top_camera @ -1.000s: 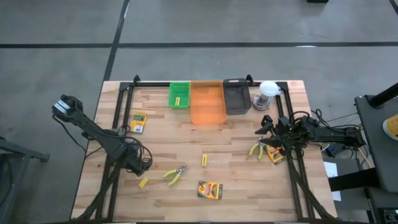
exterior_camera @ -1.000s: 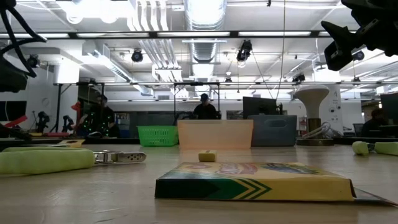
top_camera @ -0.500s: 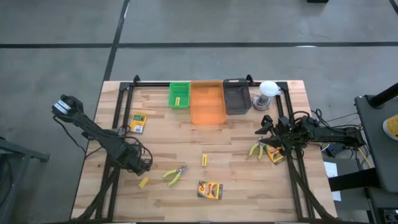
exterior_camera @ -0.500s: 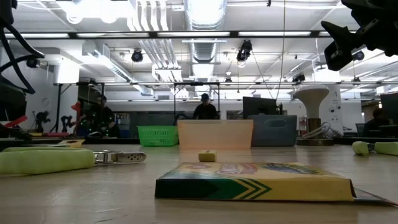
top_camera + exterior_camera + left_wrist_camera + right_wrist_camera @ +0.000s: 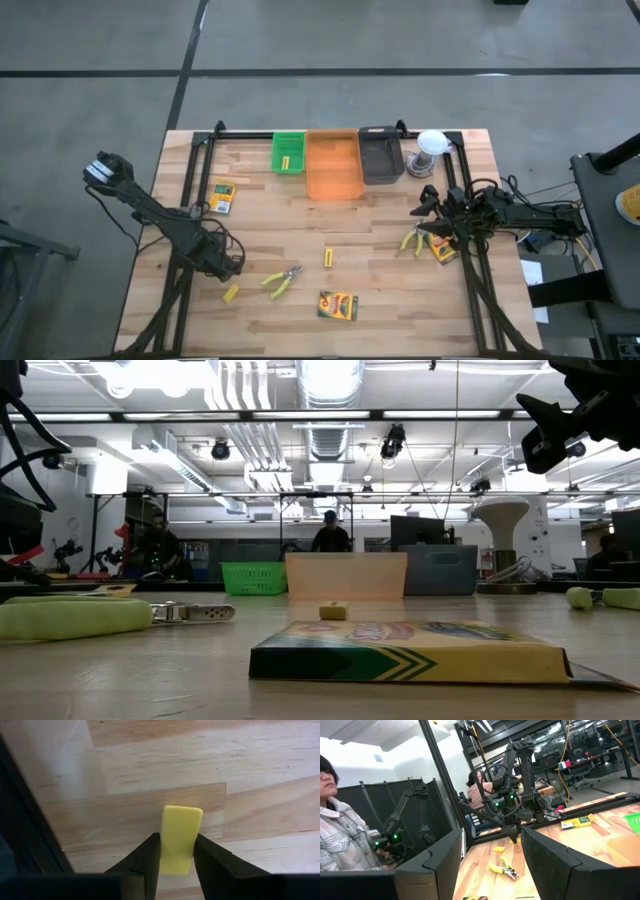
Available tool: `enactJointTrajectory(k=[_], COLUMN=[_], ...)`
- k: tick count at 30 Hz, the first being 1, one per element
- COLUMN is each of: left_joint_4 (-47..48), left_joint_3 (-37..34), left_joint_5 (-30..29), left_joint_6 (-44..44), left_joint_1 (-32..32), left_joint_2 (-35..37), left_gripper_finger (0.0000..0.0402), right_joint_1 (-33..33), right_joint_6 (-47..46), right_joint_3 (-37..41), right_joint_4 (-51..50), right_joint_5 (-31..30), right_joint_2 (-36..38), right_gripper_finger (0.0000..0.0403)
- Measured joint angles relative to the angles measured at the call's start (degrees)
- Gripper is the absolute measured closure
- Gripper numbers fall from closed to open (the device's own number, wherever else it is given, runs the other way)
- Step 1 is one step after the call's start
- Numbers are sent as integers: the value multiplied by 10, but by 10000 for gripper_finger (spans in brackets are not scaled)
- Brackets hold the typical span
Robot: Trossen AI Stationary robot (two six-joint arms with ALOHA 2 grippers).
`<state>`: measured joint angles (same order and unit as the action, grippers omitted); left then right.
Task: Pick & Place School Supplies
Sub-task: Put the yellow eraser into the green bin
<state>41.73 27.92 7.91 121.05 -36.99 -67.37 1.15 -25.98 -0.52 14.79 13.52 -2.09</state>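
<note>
Yellow block (image 5: 287, 161) in green tray (image 5: 288, 139); left hand (image 5: 176, 856) clamps another yellow block (image 5: 179, 838).

the wooden worktop (image 5: 300, 230) stood on a grey concrete floor (image 5: 300, 40) crossed by dark lines. beyond it the room was a wide workshop with a white ceiling, ducts (image 5: 330, 390) and bright lamps (image 5: 150, 372). desks and monitors (image 5: 415, 530) stood far back, people seated among them. a person (image 5: 340, 835) in a plaid shirt sat beside dark panels.
</note>
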Motion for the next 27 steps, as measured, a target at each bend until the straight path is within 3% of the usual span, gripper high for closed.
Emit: enactJointTrajectory(k=[15, 27], left_joint_4=[-1, 9], left_joint_3=[2, 30], left_joint_5=[-5, -87], left_joint_6=[5, 3], left_joint_1=[0, 0], left_joint_2=[0, 14], left_gripper_finger=[298, 298], right_joint_1=[0, 0], right_joint_6=[0, 0], right_joint_3=[0, 0], right_joint_4=[0, 0], right_joint_5=[0, 0], right_joint_2=[0, 0], right_gripper_finger=[202, 202])
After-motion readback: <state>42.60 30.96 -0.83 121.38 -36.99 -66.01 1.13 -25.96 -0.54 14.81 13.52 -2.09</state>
